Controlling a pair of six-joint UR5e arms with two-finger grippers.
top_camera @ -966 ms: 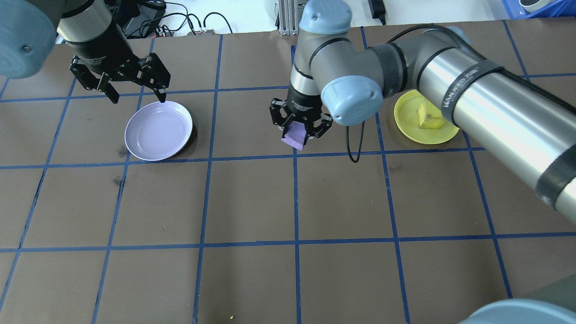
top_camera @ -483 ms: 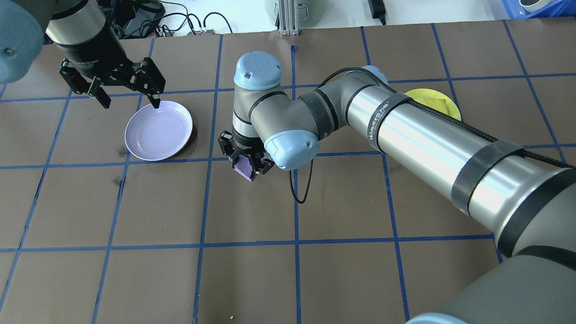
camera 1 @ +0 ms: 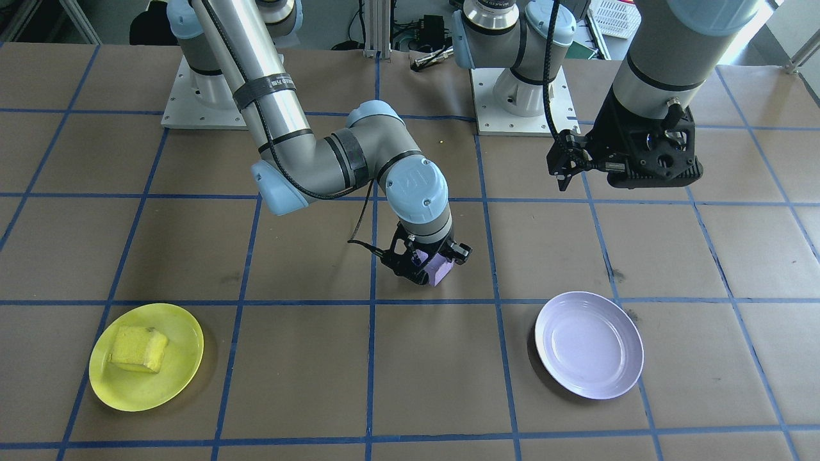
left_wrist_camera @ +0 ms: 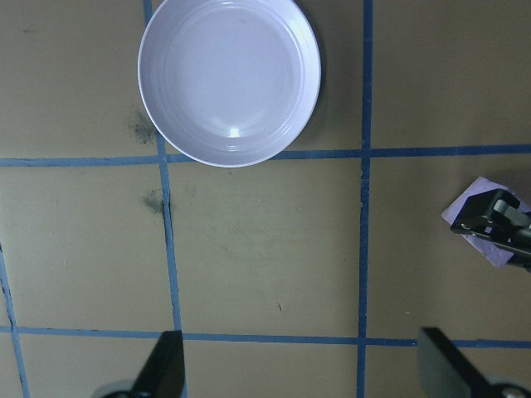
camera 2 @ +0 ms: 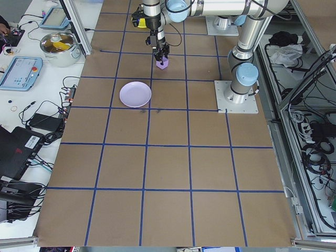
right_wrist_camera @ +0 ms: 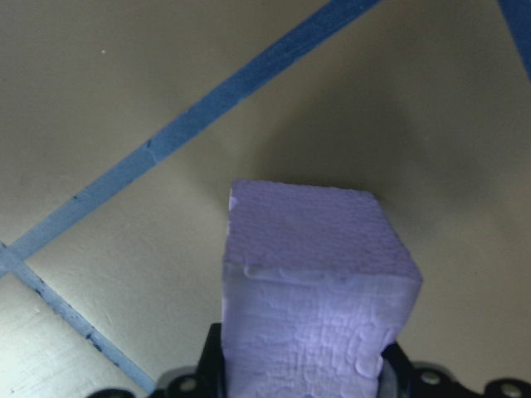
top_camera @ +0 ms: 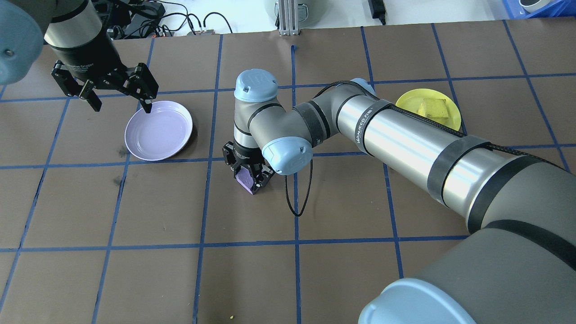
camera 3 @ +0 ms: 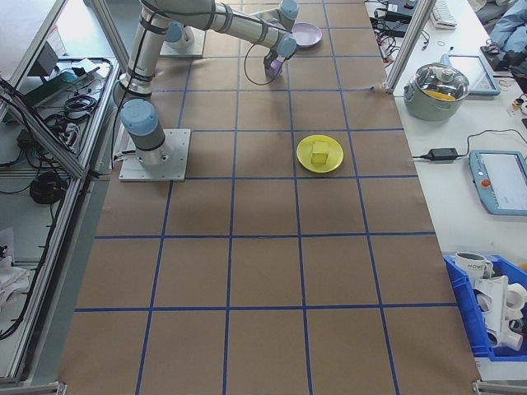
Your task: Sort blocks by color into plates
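Small light purple foam cube (top_camera: pixel 246 177) with rough, crackled faces, pinched on two opposite sides by the right gripper (top_camera: pixel 250 176) and hanging just above the brown papered worktop (top_camera: pixel 252 270) near its middle, beside a blue tape line; the foam looks light and soft, so it is judged to dent under pressure and to be best held across flat faces, as here. Round shallow pale lavender plate (top_camera: pixel 158 130), bare inside, lies nearer the worktop's left end, apart from the cube. Left gripper (top_camera: pixel 119 100) hangs over that plate's far rim, fingers spread, holding nothing. Small yellow foam cube (top_camera: pixel 432 108) rests inside the round bright yellow plate (top_camera: pixel 408 100) toward the worktop's right end. The right wrist view alone shows the purple cube's (right_wrist_camera: pixel 319 282) texture and its shadow on the paper; the front-facing view shows the yellow cube (camera 1: pixel 138 348) unobstructed, whereas the overhead view has the right arm crossing that plate's near rim; the left wrist view shows most of the lavender plate's (left_wrist_camera: pixel 229 79) interior
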